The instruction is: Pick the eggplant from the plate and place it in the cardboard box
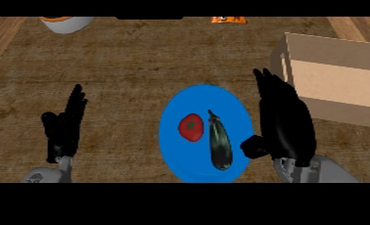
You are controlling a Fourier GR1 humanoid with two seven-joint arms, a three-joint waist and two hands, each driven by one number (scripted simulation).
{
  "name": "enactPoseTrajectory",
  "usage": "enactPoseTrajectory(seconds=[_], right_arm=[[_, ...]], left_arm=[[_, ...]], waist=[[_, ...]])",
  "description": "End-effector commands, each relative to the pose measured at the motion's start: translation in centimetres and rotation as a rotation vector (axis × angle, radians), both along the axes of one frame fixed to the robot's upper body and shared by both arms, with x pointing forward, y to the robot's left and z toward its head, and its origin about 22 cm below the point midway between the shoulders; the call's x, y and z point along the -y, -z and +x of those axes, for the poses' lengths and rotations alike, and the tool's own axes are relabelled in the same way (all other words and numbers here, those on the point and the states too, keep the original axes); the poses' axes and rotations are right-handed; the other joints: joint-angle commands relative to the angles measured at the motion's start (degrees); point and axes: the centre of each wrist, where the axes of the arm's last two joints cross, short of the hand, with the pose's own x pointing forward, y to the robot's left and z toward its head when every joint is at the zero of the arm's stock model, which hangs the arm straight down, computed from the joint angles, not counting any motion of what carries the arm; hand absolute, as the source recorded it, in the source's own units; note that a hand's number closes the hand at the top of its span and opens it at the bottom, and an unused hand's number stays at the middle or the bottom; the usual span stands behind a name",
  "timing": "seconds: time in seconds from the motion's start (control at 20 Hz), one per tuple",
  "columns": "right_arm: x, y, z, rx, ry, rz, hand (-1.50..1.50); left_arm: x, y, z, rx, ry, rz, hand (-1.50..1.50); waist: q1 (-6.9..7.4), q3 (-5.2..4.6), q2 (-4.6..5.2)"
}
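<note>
We see the eggplant (220, 142) lying on the blue plate (180, 106) beside a tomato (191, 127), our right hand (286, 121) spread wide just beside it, left hand (63, 127) likewise straight-fingered, cardboard box (332, 79) nearby.

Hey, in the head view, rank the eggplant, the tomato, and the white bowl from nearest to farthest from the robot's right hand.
From the right hand, open beside the plate's right rim:
1. Eggplant, on the right half of the blue plate, just left of the hand.
2. Tomato, on the plate left of the eggplant.
3. White bowl, far off at the counter's top left.
</note>
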Motion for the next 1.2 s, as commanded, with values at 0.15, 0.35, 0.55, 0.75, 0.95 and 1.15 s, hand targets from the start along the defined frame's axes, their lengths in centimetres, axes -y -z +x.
enactPoseTrajectory(seconds=[0.15,0.35,0.55,0.75,0.95,1.15], right_arm=[[-4.3,1.4,0.8,-0.245,0.186,-0.134,-1.50],[-5.7,2.6,1.7,-0.313,0.210,-0.149,-1.50],[-6.2,4.4,2.2,-0.387,0.259,-0.174,-1.50],[-7.7,3.7,3.2,-0.391,0.272,-0.152,-1.50],[-7.6,4.5,3.7,-0.395,0.308,-0.148,-1.50],[-7.4,5.3,4.5,-0.425,0.331,-0.189,-1.50]], left_arm=[[-0.2,-0.3,-0.1,0.006,0.007,0.009,0.00],[0.2,-0.4,0.8,-0.003,-0.003,0.003,0.00],[-0.7,-1.0,0.9,-0.002,0.000,-0.008,0.00],[0.1,0.0,0.3,0.005,-0.003,0.007,0.00],[0.1,-0.5,1.0,0.013,0.010,0.000,0.00],[-0.1,-0.7,1.5,0.004,0.017,0.000,0.00]], waist=[[1.21,0.08,0.29],[0.31,0.05,0.38],[0.16,0.19,0.32],[0.50,0.18,0.32],[0.80,0.25,0.44],[1.14,0.21,0.58]])
